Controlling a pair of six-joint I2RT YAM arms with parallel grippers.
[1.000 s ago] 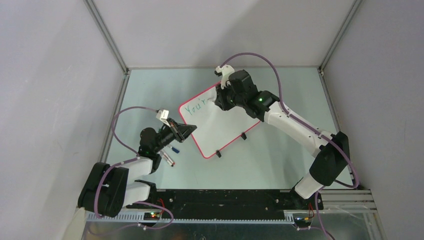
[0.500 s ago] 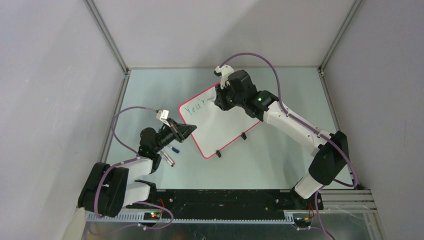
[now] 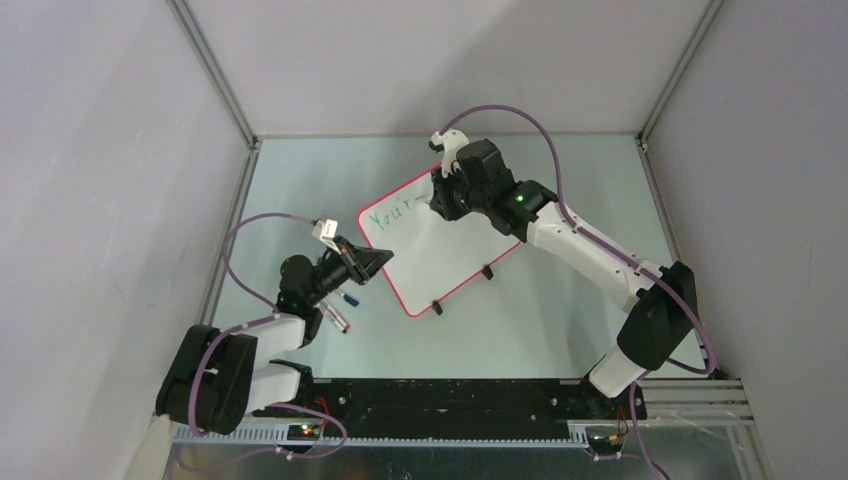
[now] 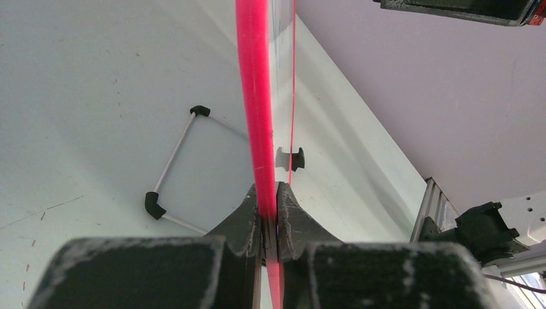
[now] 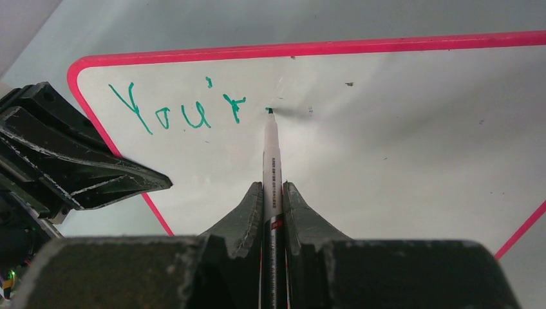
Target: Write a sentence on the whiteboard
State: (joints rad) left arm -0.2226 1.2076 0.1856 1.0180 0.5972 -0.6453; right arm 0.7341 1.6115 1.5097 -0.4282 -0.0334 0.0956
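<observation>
One whiteboard [image 3: 440, 262], two arms [image 3: 262, 345] [image 3: 590, 250], one gripped pen [image 5: 271, 149]

2 arms [image 3: 590, 250], white shells, black joints; a purple cable [image 3: 510, 112] loops along each, 1 green light [image 3: 519, 199] apiece; right gripper [image 5: 272, 188] black, seemingly scuffed pale.

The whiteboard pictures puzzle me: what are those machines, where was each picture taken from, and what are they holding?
These are two robot arms bolted at the near edge of a table. The wide picture comes from a fixed camera above and behind them; the other two come from a camera on each wrist, looking along its own tool. On the table is the whiteboard, plus what look like a few loose pens near the left arm. The left tool is shut on the board's red rim. The right tool is shut on a marker, its tip at the board beside green writing reading roughly "You'r".
</observation>
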